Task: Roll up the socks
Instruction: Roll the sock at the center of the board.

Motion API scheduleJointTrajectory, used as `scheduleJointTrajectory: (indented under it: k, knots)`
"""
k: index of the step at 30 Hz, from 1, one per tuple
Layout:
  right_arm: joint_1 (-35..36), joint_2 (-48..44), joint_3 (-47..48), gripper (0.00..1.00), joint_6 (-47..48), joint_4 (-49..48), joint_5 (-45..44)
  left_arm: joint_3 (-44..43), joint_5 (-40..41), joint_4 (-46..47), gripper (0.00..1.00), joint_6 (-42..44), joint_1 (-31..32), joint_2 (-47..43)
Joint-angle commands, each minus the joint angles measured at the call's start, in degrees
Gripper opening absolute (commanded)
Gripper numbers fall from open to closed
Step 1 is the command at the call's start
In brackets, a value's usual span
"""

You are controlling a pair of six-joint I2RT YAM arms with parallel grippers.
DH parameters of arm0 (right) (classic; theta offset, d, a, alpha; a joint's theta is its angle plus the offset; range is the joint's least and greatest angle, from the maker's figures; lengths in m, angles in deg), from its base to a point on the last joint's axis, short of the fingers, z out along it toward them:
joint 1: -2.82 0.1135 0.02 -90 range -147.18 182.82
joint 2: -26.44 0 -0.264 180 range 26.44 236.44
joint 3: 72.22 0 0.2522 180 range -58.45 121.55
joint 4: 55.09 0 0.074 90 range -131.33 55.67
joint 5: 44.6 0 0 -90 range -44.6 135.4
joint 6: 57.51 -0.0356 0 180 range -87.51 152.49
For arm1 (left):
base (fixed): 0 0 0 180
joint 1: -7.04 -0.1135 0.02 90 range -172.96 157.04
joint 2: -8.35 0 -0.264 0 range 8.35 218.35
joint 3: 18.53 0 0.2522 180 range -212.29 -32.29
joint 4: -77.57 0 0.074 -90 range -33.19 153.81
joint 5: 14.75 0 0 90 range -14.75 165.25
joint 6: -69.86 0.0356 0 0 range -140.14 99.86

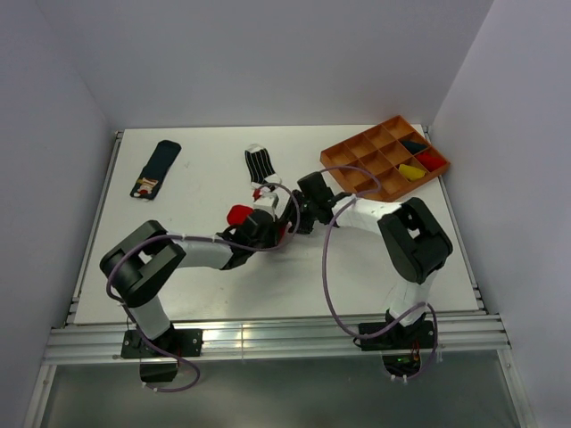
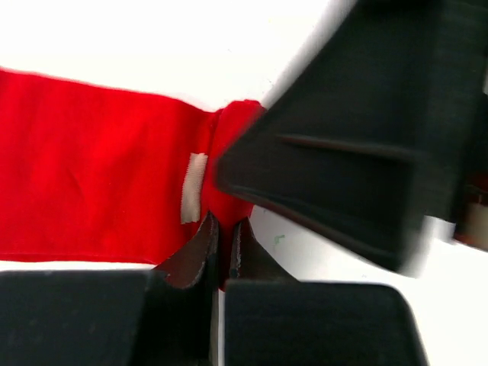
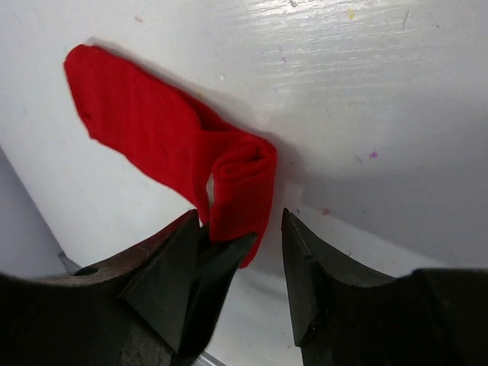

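We're on the red sock (image 3: 145, 122), and by the look of it the roll is barely started. It lies on the worktop (image 1: 205, 276), left of the orange tray (image 1: 332, 153) and a little nearer the arms than the tray is. Most of its length is flat, with one end turned over into a short, fat fold.

The left end effector (image 2: 225, 229) is clamped on that folded end, fingers pinched right together with red cloth caught between them. The right end effector (image 3: 240, 219) stands open, a finger on either side of the fold, gripping nothing. In its own wrist view there's a clear gap between the right-hand finger and the cloth. So I'd call the left the anchor here, with the right free to take a fresh bite.

Two more lie flat and unrolled. The striped sock (image 1: 259, 163) is left of the tray and about level with it. The navy sock (image 1: 159, 165) is much farther left of the tray, well apart from the action.

Next move, as I read it: the right should close on the fold and turn it over toward the flat end. Meanwhile the left holds the roll from springing open, then lets go in its turn. The cloth looks soft and thin, so a loose pinch could let the fold flop back. Most of the job lies ahead.
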Motion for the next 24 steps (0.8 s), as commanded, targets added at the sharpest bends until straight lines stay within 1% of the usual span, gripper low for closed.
scheduleJointTrajectory:
  k: [1, 2, 3, 4, 9, 10, 14, 19, 24]
  knots:
    - [-0.8, -5.2, -3.0, 0.55, -2.0, -7.9, 0.3, 3.4, -13.8, 1.7, 0.00, -7.8, -4.4, -1.9]
    - [-0.9, -5.9, -4.4, 0.55, -2.2, -10.9, 0.4, 4.4, -15.0, 2.5, 0.00, -9.1, -6.5, -2.1]
    - [-1.0, -6.1, -5.0, 0.55, -2.5, -11.7, 0.4, 4.9, -18.1, 3.5, 0.01, -11.0, -7.3, -2.1]
    - [-1.0, -6.3, -6.3, 0.55, -2.6, -13.2, 0.4, 5.4, -19.3, 4.1, 0.00, -11.8, -8.8, -1.9]
    - [-1.0, -6.0, -10.3, 0.54, -4.2, -18.6, 0.7, 7.3, -27.1, 8.2, 0.00, -18.3, -12.9, -0.7]
    - [-1.0, -5.7, -10.7, 0.54, -4.4, -19.6, 0.9, 7.9, -29.7, 9.6, 0.00, -19.3, -14.4, -0.3]
    - [-1.1, -3.3, -11.7, 0.54, -5.3, -23.9, 2.5, 8.1, -34.5, 11.5, 0.00, -23.0, -16.6, 1.3]
    - [-1.0, -1.1, -11.6, 0.54, -6.4, -26.6, 3.1, 8.5, -38.2, 13.6, 0.00, -26.9, -18.4, 3.9]
    - [-1.0, 1.1, -11.0, 0.54, -7.0, -27.0, 3.0, 7.6, -39.9, 12.8, 0.00, -27.3, -19.0, 5.8]
